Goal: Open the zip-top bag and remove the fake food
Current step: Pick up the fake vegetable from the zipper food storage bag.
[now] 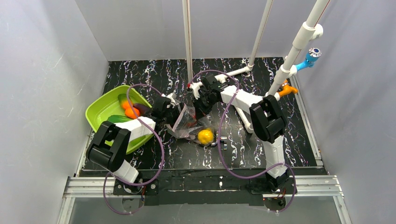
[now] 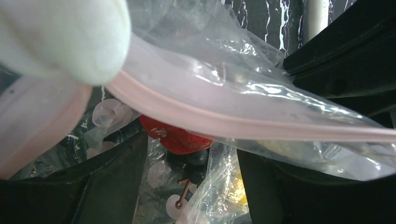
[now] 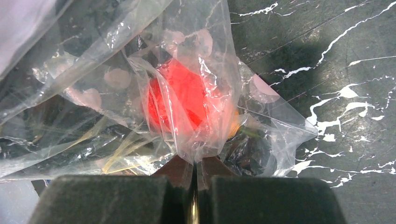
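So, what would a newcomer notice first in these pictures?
First, the crumpled clear zip-top bag at the centre of the table. The right gripper is shut on its film, and a bright red piece shows inside. A lime-green tray with toy food sits at the left.

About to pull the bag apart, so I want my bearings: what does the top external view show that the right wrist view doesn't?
Only top external: the lime-green tray holding toy food, the yellow lemon by the zip-top bag's near edge, and the left claw at the bag's left side. Clearer in right wrist: the right claw shut on a fold of film, with the red piece inside just beyond. Both: the crinkled bag on the dark marbled table.
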{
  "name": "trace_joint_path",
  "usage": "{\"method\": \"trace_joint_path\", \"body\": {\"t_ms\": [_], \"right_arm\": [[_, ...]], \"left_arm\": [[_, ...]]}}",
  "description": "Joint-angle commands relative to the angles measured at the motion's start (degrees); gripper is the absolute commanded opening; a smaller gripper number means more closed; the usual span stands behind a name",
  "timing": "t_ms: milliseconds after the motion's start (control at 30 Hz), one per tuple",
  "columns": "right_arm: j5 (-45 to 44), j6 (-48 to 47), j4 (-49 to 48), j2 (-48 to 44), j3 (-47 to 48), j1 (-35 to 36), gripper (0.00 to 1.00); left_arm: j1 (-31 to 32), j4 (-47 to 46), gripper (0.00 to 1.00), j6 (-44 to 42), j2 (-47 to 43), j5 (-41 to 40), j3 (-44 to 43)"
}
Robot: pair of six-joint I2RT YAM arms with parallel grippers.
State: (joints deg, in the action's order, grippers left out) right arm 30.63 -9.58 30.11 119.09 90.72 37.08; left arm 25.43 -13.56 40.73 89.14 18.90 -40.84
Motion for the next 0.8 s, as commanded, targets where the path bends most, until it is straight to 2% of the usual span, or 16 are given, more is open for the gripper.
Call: {"method": "trace_joint_path", "body": {"t_ms": [0,167,400,433,467,500,533,667,767], "right_arm": [[1.6,0.5,0.7,1.1,2.4,-0.4,0.02],[1.8,0.5,0.9,1.2,2.4,-0.5,0.01],[2.7,0.5,1.4,2.1,2.7,-0.4,0.01],[2.7,0.4,1.5,2.1,2.7,-0.4,0.01],[2.6,0.2,1.7,1.9,2.8,-0.5,0.01],[2.5,0.1,1.9,1.7,2.8,-0.5,0.01],[2.7,-0.4,2.4,0.3,2.4,-1.1,0.01],[1.7,-2.1,2.4,-3.9,0.0,-3.1,0.01],[1.6,-3.4,2.2,-5.8,-2.5,-3.6,0.01]], "left_arm": [[0.4,-0.2,0.69,-0.5,-0.2,-0.7,-1.2],[0.5,0.6,0.64,-0.3,3.0,-3.6,-2.7],[1.3,-3.0,0.64,-0.2,6.6,-1.0,-4.1],[1.4,-3.0,0.56,-0.5,7.0,-1.1,-4.5],[1.4,-2.6,0.30,-0.9,6.5,-2.3,-4.1],[1.4,-2.0,0.21,-1.4,5.7,-2.7,-3.9],[1.4,2.3,0.01,-3.9,-0.1,-3.7,-2.9],[1.4,16.4,0.00,-7.0,-14.6,-4.9,-1.4],[1.4,19.8,0.00,-6.5,-20.1,-3.2,0.9]]}}
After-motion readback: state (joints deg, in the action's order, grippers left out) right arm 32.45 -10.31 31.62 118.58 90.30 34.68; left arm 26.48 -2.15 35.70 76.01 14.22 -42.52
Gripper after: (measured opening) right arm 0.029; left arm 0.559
